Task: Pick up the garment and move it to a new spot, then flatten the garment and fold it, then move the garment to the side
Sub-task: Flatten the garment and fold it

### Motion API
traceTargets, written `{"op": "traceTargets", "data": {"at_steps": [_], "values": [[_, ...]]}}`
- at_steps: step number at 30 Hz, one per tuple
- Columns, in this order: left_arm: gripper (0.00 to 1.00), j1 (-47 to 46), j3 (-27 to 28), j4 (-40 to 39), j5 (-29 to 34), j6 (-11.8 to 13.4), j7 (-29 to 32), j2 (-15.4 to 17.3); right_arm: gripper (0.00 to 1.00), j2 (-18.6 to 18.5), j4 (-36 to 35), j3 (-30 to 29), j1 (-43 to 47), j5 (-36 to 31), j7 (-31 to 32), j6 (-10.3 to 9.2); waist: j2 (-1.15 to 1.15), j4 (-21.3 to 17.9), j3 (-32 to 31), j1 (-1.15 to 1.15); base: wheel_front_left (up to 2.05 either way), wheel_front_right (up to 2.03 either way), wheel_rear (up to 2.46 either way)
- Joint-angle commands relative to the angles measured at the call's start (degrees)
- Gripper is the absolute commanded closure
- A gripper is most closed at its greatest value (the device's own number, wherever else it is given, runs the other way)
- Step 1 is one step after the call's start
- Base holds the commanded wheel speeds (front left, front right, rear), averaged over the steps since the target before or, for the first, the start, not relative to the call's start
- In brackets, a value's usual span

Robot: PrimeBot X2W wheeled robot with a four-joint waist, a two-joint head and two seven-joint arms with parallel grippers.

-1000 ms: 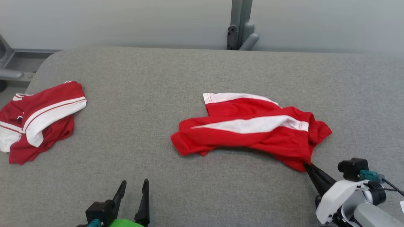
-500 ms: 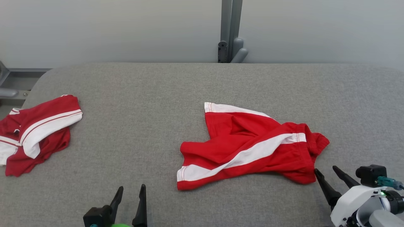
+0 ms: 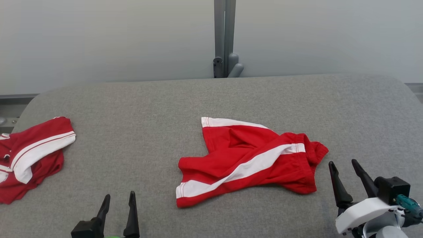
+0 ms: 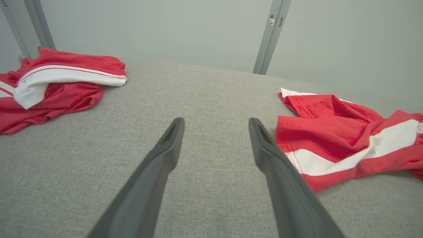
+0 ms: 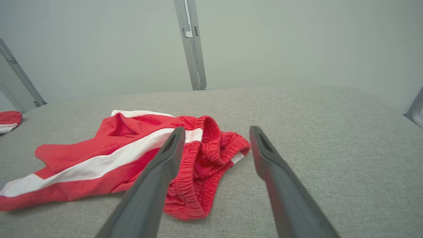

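Observation:
The garment (image 3: pixel 251 160), a pair of red shorts with a white side stripe, lies crumpled on the grey table (image 3: pixel 205 99), a little right of centre. Its elastic waistband (image 5: pixel 211 155) faces my right gripper (image 3: pixel 343 163), which stands open just off the garment's right edge, apart from the cloth. In the right wrist view the right gripper (image 5: pixel 214 132) has only table and the waistband between its fingers. My left gripper (image 3: pixel 119 197) is open at the front left, with bare table between its fingers; in the left wrist view the garment (image 4: pixel 343 132) lies to the right of the left gripper (image 4: pixel 216 123).
A second red and white garment (image 3: pixel 29 155) lies bunched at the table's left edge, also seen as a heap (image 4: pixel 56 82) in the left wrist view. A grey metal post (image 3: pixel 224 39) stands behind the table's far edge against a pale wall.
My right gripper, shut on the garment's lower right corner a second ago, has opened and drawn back. The garment has dropped and settled on the table. The head camera has tilted up.

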Motion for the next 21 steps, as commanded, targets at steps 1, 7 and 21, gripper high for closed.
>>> {"op": "traceTargets", "data": {"at_steps": [1,7,21], "values": [[0.00,1.0,0.4,-0.4,0.6,0.1,0.0,0.2,0.00,1.0,-1.1,-0.9,1.3,-1.5,-0.2,-0.04,0.00,-1.1,-1.2,0.00,0.00,0.00,0.00],[0.00,3.0,0.7,-1.5,1.8,0.5,0.0,0.2,0.00,4.7,-3.5,-2.4,3.7,-4.5,-0.1,-0.05,0.00,-2.4,-3.3,0.00,0.00,0.00,0.00],[0.00,4.4,-0.4,-2.8,1.1,0.5,0.0,0.2,0.00,6.8,-4.2,-3.4,5.2,-5.2,-0.2,-0.05,0.00,-3.0,-2.7,0.00,0.00,0.00,0.00]]}}
